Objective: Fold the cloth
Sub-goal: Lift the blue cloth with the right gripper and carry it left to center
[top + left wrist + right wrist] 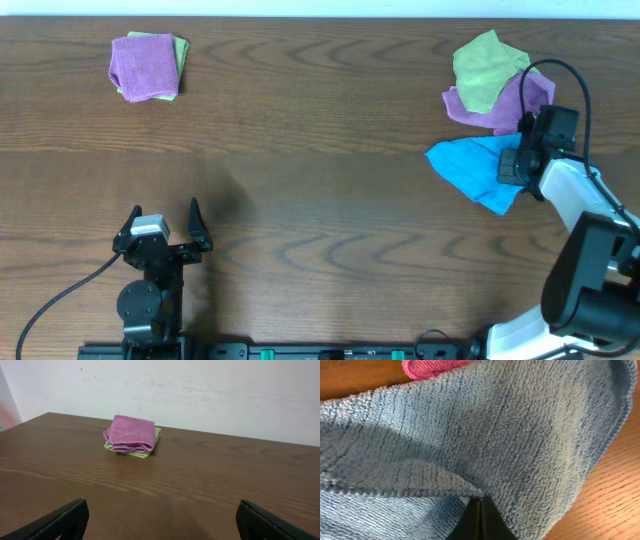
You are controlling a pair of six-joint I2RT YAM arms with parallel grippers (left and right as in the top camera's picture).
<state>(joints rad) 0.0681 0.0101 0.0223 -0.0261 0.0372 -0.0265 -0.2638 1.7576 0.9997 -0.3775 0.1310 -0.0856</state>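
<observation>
The sky-blue cloth (470,170) lies crumpled at the right of the table, just below a loose purple and yellow-green pile. My right gripper (510,166) sits over its right part. In the right wrist view the cloth (510,435) fills the frame and my right gripper (480,502) is shut, its fingertips pinching a stitched edge of the cloth. No white tag shows. My left gripper (165,228) is open and empty near the front left of the table, far from the cloth; in the left wrist view its fingers (160,520) are spread wide.
A loose yellow-green cloth (487,68) lies on a purple cloth (505,105) at the back right, touching the blue one. A folded purple cloth (145,65) on a yellow-green cloth (181,52) sits at the back left, and shows in the left wrist view (131,432).
</observation>
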